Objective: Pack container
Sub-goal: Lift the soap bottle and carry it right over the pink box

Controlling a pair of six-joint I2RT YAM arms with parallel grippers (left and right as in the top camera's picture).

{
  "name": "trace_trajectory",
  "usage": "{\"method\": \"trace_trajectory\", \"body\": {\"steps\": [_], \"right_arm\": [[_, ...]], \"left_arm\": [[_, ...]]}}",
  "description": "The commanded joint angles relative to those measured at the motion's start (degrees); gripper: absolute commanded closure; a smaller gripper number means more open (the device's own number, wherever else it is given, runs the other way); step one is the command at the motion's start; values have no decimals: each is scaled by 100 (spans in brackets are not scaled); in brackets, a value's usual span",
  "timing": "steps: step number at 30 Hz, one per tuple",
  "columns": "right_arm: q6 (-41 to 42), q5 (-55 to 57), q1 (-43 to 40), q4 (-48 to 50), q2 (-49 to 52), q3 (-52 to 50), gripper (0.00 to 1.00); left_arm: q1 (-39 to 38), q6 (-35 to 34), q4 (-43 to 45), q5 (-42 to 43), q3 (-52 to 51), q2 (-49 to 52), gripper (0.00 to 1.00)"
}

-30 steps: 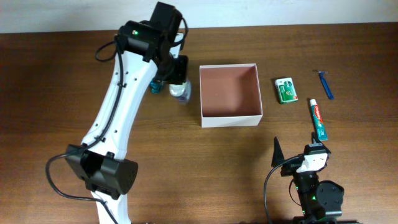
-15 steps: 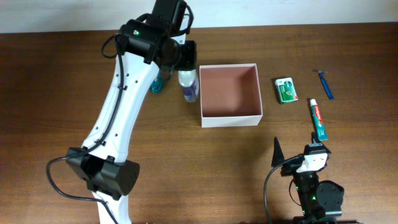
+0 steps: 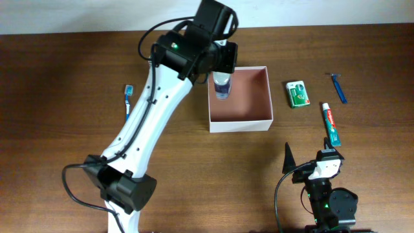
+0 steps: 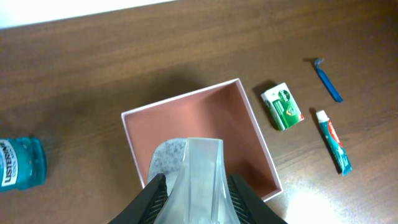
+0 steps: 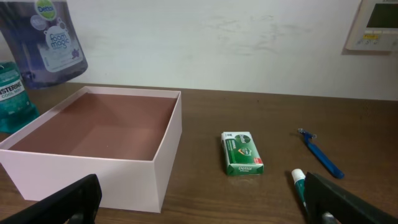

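Left claw [image 3: 222, 72] clenched on a clear bottle [image 3: 222, 86], hanging over the left part of the container [image 3: 240, 123], which stands mid-right on the surface [image 3: 65, 136]. Left arm extended diagonally from the near edge, wrist pointing down. Right claw [image 3: 309, 166] spread wide, low at the near edge, well apart from the container.

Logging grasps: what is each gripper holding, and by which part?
Left gripper: the bottle, pinched by its sides near the top. Right gripper: nothing, open.

"LISTERINE" reads on the teal bottle [image 4: 22, 163], "foam magic" on the purple bottle [image 5: 46, 43].
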Motion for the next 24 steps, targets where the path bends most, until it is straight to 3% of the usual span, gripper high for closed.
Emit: {"method": "trace_trajectory", "body": {"steps": [1, 24], "right_arm": [[7, 48, 55, -31, -59, -26, 1], [7, 50, 55, -33, -61, -26, 1]], "left_arm": [[-72, -57, 210, -238, 190, 153, 85], [-87, -55, 535, -435, 190, 944, 85]]}}
